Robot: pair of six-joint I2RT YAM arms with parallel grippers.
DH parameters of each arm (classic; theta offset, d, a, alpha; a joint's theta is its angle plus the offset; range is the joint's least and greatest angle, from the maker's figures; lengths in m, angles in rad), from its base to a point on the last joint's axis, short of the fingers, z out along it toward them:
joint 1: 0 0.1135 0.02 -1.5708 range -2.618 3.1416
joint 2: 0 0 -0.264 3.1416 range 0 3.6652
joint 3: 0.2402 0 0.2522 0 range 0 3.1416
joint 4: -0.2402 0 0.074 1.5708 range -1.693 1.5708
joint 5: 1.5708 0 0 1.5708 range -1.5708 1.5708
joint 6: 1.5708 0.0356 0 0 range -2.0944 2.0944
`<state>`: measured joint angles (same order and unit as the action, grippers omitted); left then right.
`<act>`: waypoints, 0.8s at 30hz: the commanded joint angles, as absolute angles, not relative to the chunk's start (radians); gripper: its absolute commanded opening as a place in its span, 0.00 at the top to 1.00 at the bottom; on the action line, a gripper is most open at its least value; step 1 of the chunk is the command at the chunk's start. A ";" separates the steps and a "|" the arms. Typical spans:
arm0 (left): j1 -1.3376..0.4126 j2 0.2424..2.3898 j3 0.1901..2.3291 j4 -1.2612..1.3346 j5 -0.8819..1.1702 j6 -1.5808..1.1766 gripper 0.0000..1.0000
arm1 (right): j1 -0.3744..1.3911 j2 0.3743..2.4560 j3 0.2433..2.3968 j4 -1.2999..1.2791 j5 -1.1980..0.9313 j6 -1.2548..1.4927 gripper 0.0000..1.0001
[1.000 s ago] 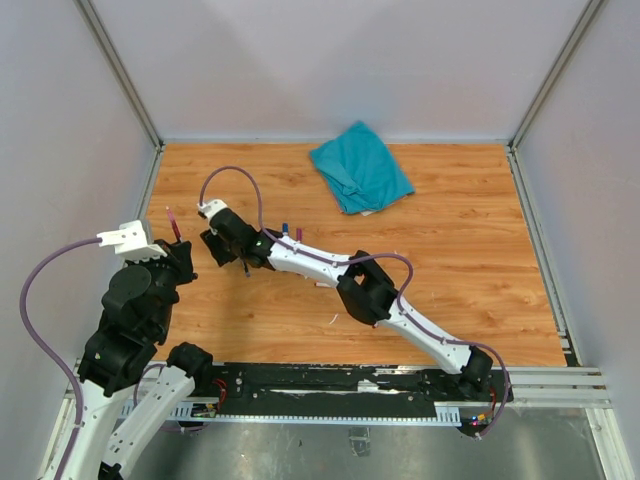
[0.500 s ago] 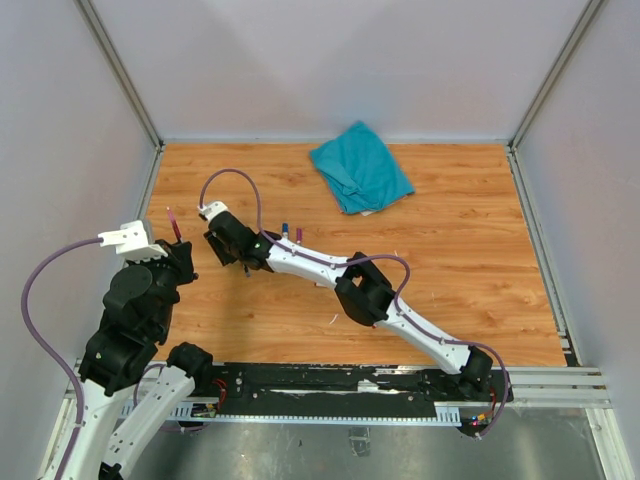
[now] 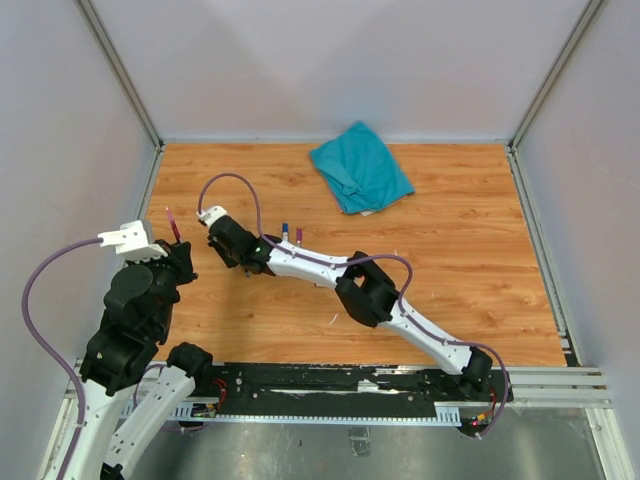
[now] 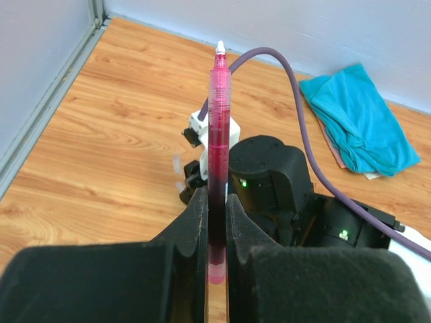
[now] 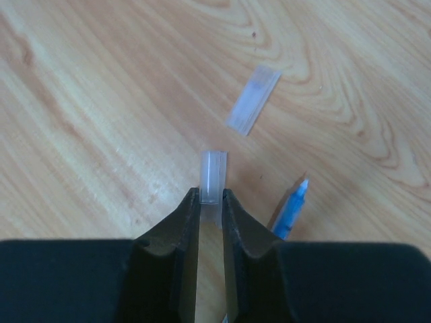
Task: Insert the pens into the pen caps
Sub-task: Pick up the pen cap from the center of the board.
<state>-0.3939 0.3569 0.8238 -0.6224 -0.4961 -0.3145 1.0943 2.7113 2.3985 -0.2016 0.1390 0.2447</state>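
right hand (image 5: 211,196) tighter on translucent cap (image 5: 214,175)

Four slim marker pens are in view: one translucent pink-red pen (image 4: 218,155), two blue pens (image 5: 291,208) and one purple-tipped pen (image 3: 298,235). Two short, clear plastic pen caps show in the right wrist view, a nearer cap (image 5: 214,176) and a farther cap (image 5: 252,99). There is one crumpled teal cloth (image 3: 360,168). Two black-and-white robot arms are present, the left arm (image 3: 135,310) and the right arm (image 3: 370,295).
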 commanded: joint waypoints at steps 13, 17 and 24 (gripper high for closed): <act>-0.379 0.331 0.818 -0.581 -0.498 -0.296 1.00 | 1.213 2.105 1.566 0.033 0.064 0.321 0.95; -0.378 0.327 0.816 -0.580 -0.495 -0.295 0.99 | 1.215 1.953 1.372 0.035 0.094 0.396 0.95; -0.377 0.331 0.815 -0.577 -0.486 -0.291 0.99 | 1.219 1.714 1.090 -0.111 0.176 0.534 0.97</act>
